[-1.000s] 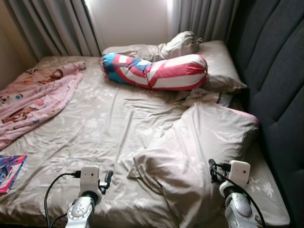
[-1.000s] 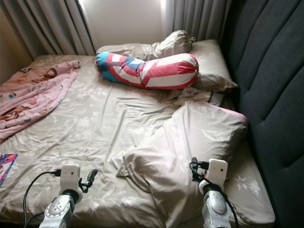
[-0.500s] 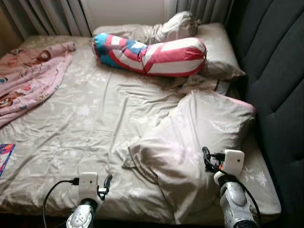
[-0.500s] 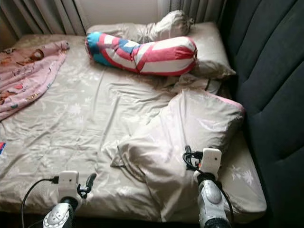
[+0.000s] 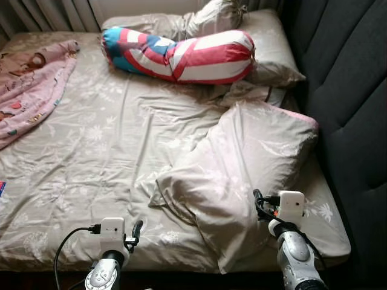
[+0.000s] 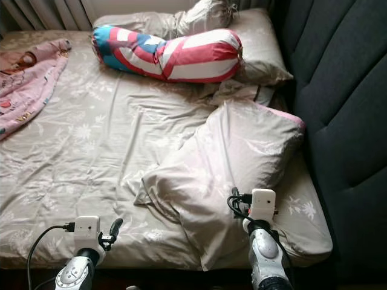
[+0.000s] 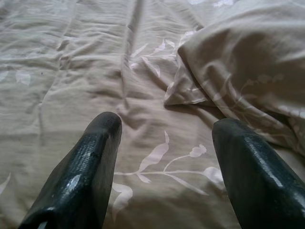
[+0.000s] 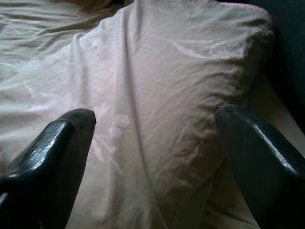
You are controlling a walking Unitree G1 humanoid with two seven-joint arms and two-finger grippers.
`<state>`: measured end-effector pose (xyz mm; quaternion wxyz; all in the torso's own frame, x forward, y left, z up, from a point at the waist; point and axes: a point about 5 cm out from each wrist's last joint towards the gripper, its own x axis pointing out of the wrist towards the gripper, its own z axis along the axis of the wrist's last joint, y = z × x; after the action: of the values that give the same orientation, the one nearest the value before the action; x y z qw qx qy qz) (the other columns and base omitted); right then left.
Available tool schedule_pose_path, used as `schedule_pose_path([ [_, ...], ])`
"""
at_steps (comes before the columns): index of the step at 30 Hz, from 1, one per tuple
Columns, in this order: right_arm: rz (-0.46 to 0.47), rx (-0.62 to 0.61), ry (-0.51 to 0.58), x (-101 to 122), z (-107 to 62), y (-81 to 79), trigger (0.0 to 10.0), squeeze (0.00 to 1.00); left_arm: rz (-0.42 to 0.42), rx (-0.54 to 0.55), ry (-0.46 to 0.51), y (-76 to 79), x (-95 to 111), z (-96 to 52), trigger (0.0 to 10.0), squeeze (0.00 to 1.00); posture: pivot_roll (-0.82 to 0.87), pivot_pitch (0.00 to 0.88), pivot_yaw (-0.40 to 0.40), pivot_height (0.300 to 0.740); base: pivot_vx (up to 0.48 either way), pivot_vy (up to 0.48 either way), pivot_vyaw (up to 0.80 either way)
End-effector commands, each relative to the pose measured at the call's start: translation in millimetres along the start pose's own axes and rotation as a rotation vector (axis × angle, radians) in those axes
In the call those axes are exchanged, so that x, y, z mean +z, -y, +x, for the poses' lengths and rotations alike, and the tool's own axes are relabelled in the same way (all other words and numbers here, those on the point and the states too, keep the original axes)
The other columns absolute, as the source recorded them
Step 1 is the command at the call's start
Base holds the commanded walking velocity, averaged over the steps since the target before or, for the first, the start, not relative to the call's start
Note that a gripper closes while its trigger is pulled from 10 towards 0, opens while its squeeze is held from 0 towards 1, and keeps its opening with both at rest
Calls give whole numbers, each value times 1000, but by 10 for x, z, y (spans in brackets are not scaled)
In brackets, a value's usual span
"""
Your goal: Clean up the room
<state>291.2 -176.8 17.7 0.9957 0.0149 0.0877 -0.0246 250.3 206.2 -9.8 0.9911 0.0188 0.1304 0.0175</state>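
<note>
A beige flowered pillow [image 5: 242, 163] lies crooked on the near right of the bed, one corner hanging over the front edge. A red, white and blue bolster [image 5: 181, 55] rests across the head of the bed against more beige pillows [image 5: 266, 48]. A pink printed blanket [image 5: 30, 90] is bunched at the far left. My right gripper [image 8: 155, 143] hovers open just above the crooked pillow [image 8: 157, 86]. Over the bare sheet near the front edge my left gripper [image 7: 164, 148] is open, and the pillow's corner [image 7: 228, 62] lies just ahead of it.
A dark padded headboard [image 5: 351, 90] runs along the bed's right side. Grey curtains [image 5: 36, 7] hang at the far end. The wrinkled beige sheet [image 5: 103, 151] covers the middle of the bed. A colourful book edge [image 5: 2, 188] peeks in at the left.
The camera has tilted down and come nearer, so the whole bed sits higher and closer in view. Both grippers stay open, in about the same place over the near bed edge.
</note>
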Motion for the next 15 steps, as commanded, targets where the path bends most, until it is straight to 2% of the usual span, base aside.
schedule_pose_path([
  [1, 2, -7, -17, -65, -49, -7, 10000, 0, -6, 8, -25, -33, -62, -46, 10000, 0, -34, 240, -6, 670, 0, 0, 0],
  [5, 16, -13, 0, -65, -68, -13, 10000, 0, 0, -6, -19, -15, -40, -27, 10000, 0, -34, 243, 3, 650, 0, 0, 0],
  [15, 20, -7, 4, -72, -80, -49, 10000, 0, 2, -21, -11, 1, 9, 18, 10000, 0, -39, 241, 11, 650, 0, 0, 0],
])
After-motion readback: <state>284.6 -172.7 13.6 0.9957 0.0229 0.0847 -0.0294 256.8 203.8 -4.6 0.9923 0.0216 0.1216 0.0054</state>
